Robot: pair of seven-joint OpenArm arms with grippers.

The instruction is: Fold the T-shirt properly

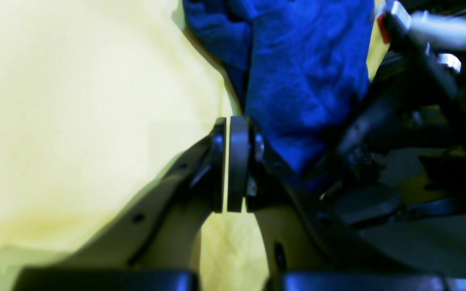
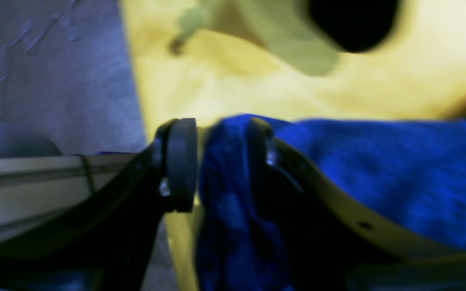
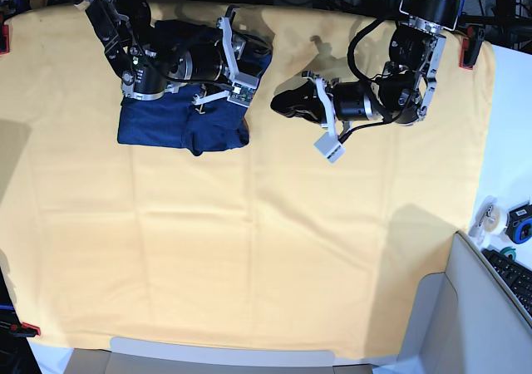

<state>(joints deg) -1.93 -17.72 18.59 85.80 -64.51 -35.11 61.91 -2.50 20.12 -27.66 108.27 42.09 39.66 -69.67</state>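
Observation:
The T-shirt [image 3: 166, 125] is a dark navy bundle, folded into a rough rectangle at the back left of the yellow cloth. My right gripper [image 3: 253, 62] hovers at its back right corner. In the right wrist view its jaws [image 2: 221, 161] stand apart, with a bulge of blue shirt fabric [image 2: 378, 169] lying between them and a sliver of gap beside the left pad [image 2: 180, 161]. My left gripper [image 3: 280, 105] sits just right of the shirt, over bare cloth. Its pads [image 1: 231, 161] are pressed together on nothing, with the shirt [image 1: 306, 81] just beyond them.
The yellow table cloth [image 3: 249, 249] covers the whole table. Red clamps [image 3: 465, 50] pin its back edges. A keyboard [image 3: 515, 278] and small rolls [image 3: 490, 216] lie off the table's right side. The two arms are close together at the back.

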